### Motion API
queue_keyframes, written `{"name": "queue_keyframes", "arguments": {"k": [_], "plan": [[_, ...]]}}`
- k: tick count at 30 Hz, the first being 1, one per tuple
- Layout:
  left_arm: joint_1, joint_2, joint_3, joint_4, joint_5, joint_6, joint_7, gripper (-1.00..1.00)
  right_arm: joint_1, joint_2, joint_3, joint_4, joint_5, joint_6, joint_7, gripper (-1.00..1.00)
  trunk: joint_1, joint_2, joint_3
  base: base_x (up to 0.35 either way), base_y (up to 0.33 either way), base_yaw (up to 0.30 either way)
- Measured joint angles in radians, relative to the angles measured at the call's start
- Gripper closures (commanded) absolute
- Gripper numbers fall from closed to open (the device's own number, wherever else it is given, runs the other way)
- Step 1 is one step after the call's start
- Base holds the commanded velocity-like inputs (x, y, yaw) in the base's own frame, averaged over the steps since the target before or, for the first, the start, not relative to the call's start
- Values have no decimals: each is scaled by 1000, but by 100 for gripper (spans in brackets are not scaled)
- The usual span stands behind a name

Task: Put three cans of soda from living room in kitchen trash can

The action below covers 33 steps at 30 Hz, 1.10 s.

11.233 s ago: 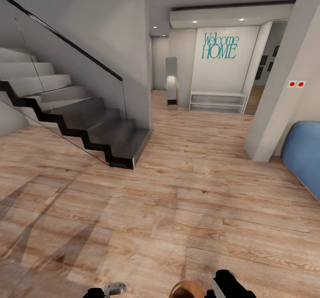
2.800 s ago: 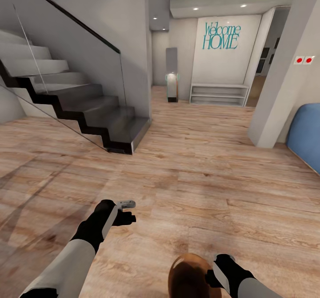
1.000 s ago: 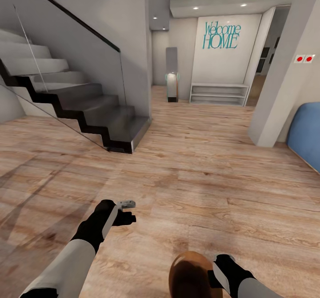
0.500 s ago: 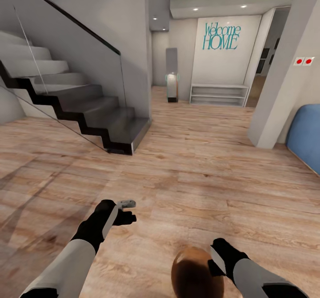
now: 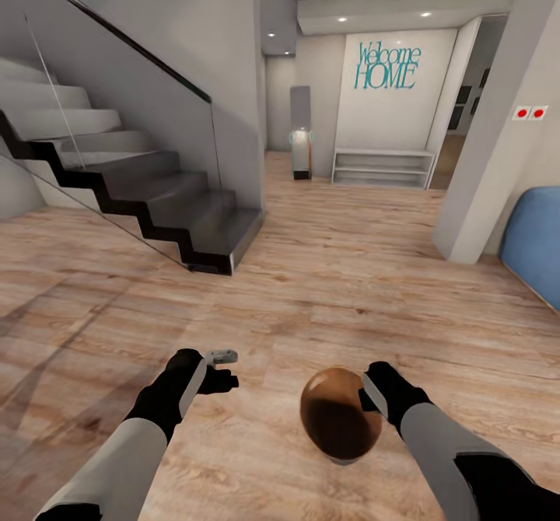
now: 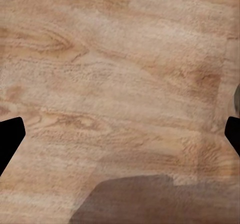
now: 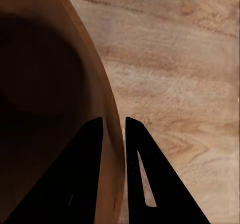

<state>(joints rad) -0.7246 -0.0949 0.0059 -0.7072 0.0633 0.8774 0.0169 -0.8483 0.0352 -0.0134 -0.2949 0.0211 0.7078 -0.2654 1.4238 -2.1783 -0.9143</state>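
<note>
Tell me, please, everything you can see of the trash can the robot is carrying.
The tash can is a small round bin, glossy brown inside and at the rim, and looks empty. It hangs above the wood floor, its mouth turned toward the head camera. The right gripper pinches its thin wall, one finger inside and one outside. Nothing else touches it; its outside hardly shows.
</note>
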Motion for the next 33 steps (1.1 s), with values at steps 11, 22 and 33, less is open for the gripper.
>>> {"name": "queue_keyframes", "arguments": {"k": [11, 22, 33], "plan": [[-1, 0, 0, 0, -2, 1, 1, -100, -84, -9, 3, 7, 2, 66, -3, 100, -42, 77, 34, 0, 0, 0], [-1, -6, 0, 14, -3, 3, 1, -100, -102, -14, -9, -4, -30, 171, 2, 100, -84, 154, 69, 0, 0, 0], [1, -9, 0, 133, -5, -3, 8, -100, -101, -13, -6, -4, -17, 275, 2, 100, -126, 231, 103, 0, 0, 0]]}}
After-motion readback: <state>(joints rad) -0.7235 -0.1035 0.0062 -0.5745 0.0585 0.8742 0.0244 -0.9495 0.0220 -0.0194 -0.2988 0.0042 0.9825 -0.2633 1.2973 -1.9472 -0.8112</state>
